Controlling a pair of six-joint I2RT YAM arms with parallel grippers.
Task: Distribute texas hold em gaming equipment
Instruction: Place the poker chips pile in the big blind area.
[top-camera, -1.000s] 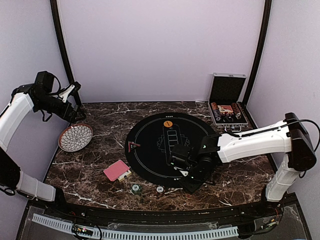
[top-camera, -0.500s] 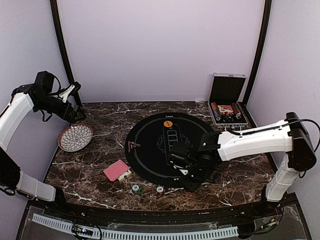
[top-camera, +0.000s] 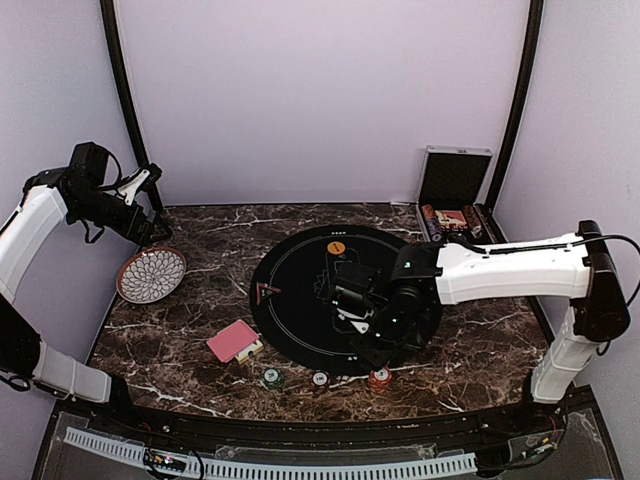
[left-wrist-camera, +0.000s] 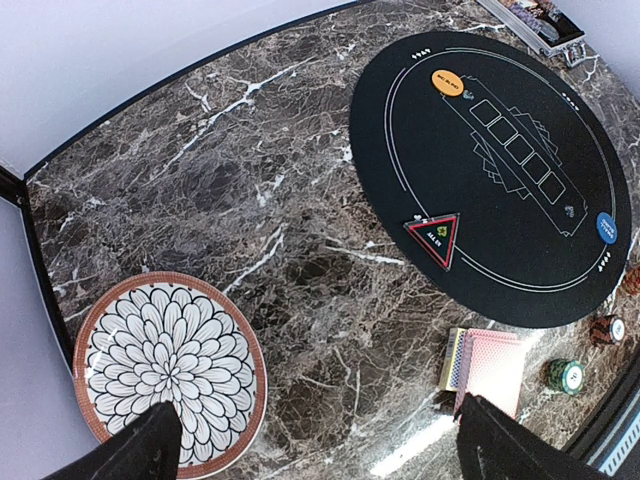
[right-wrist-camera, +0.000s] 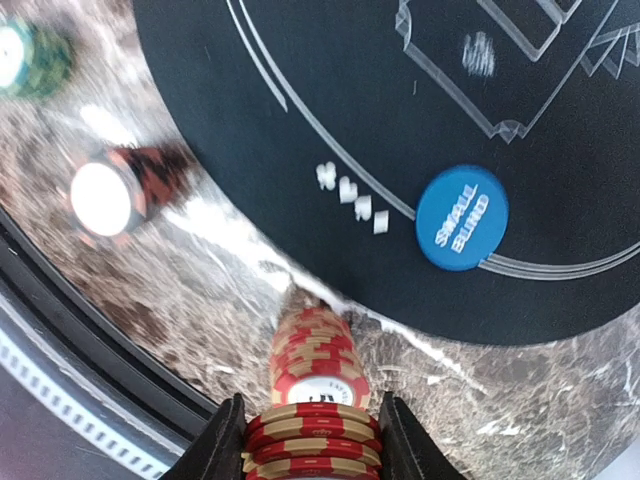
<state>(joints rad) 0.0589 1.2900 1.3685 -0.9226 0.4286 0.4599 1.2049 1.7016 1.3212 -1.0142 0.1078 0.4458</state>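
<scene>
By the near edge, red chip stack (top-camera: 379, 379) now uncovered, right gripper (right-wrist-camera: 309, 408) clenching chips (right-wrist-camera: 312, 432), left gripper (left-wrist-camera: 318, 408) released.

Open room far left, near edge crowded
Surface (top-camera: 215, 240) between plate (top-camera: 151, 275) and mat (top-camera: 300, 300) lies bare; card deck (top-camera: 234, 341), green chip (top-camera: 271, 377), red chips (top-camera: 379, 379) and right arm (top-camera: 500, 272) block the front

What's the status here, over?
Left gripper open, empty. Right gripper shut on red-and-cream poker chips; another red chip stack stands on marble by black round mat. Nothing blocking.
</scene>
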